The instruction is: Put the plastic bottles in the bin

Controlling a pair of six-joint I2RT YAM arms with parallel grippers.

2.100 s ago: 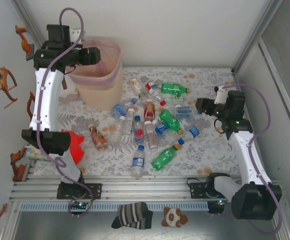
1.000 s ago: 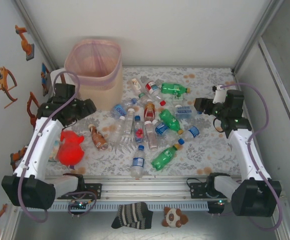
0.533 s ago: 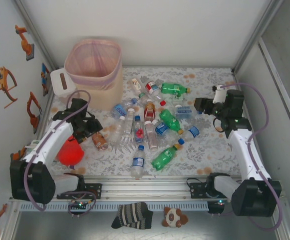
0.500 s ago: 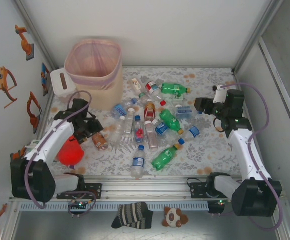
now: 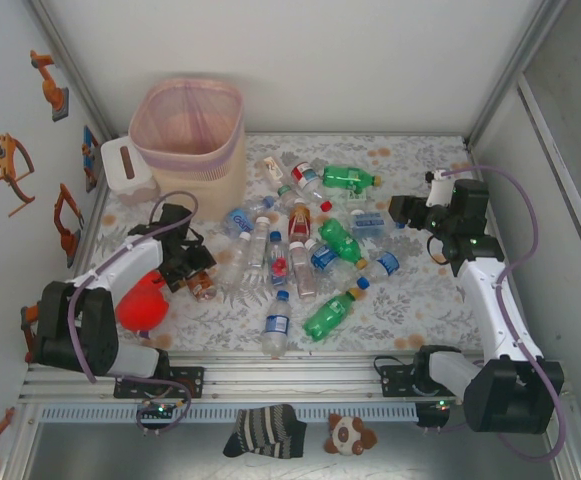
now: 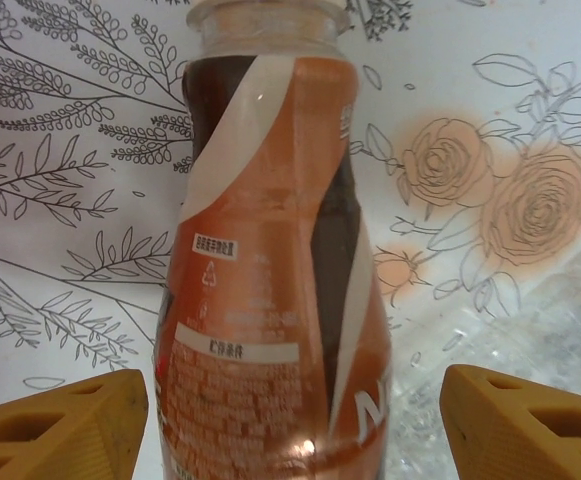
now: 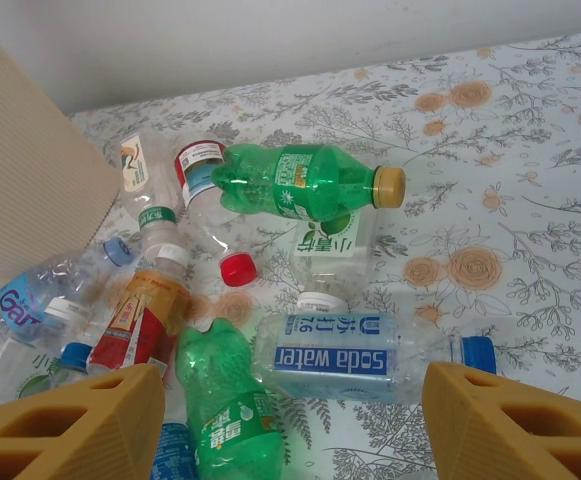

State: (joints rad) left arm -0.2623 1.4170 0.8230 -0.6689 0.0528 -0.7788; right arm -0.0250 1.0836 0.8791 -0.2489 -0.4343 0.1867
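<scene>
A brown and orange plastic bottle (image 6: 270, 300) lies on the flowered table left of the pile, also seen from above (image 5: 200, 283). My left gripper (image 6: 290, 425) is low over it and open, one finger on each side, a clear gap on the right. More plastic bottles (image 5: 300, 245) lie scattered mid-table, among them a green one (image 7: 300, 185) and a clear soda water one (image 7: 370, 358). My right gripper (image 7: 290, 420) hovers open above these, holding nothing; from above it (image 5: 402, 212) sits at the pile's right edge. The beige bin (image 5: 205, 185) with its pink liner stands at the back left.
A red plush toy (image 5: 142, 300) lies just left of the left gripper. A white tissue box (image 5: 128, 168) stands beside the bin. The bin's ribbed wall (image 7: 20, 170) is at the left of the right wrist view. A sock (image 5: 265, 430) lies below the table's front rail.
The left arm has swung from over the bin down to the table and settled around the brown bottle, its jaws narrowing. The right arm has not moved.
</scene>
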